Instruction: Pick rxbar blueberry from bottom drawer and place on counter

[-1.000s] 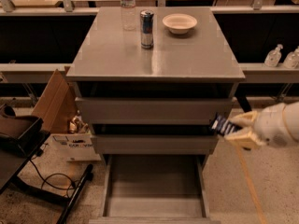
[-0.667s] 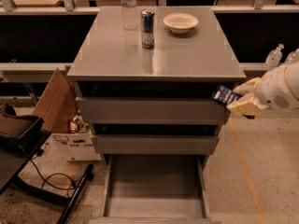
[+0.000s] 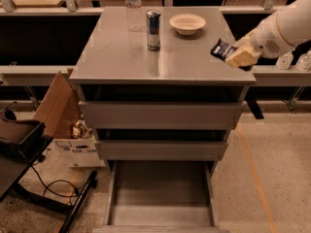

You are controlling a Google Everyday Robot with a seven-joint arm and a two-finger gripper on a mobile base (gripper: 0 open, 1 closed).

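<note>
My gripper (image 3: 232,54) is at the right edge of the counter (image 3: 160,57), shut on the rxbar blueberry (image 3: 222,48), a small dark navy bar with white lettering. The bar hangs just above the counter's right side, tilted. The white arm (image 3: 282,25) comes in from the upper right. The bottom drawer (image 3: 160,195) is pulled out at the foot of the cabinet and its grey floor is bare.
A silver-blue can (image 3: 153,29), a clear plastic bottle (image 3: 133,6) and a white bowl (image 3: 187,23) stand at the back of the counter. Two upper drawers (image 3: 160,114) are slightly open. A cardboard box (image 3: 65,115) and a black stand (image 3: 19,144) sit left of the cabinet.
My gripper has risen with the bar from beside the upper drawers to counter height and moved over the counter's right edge.
</note>
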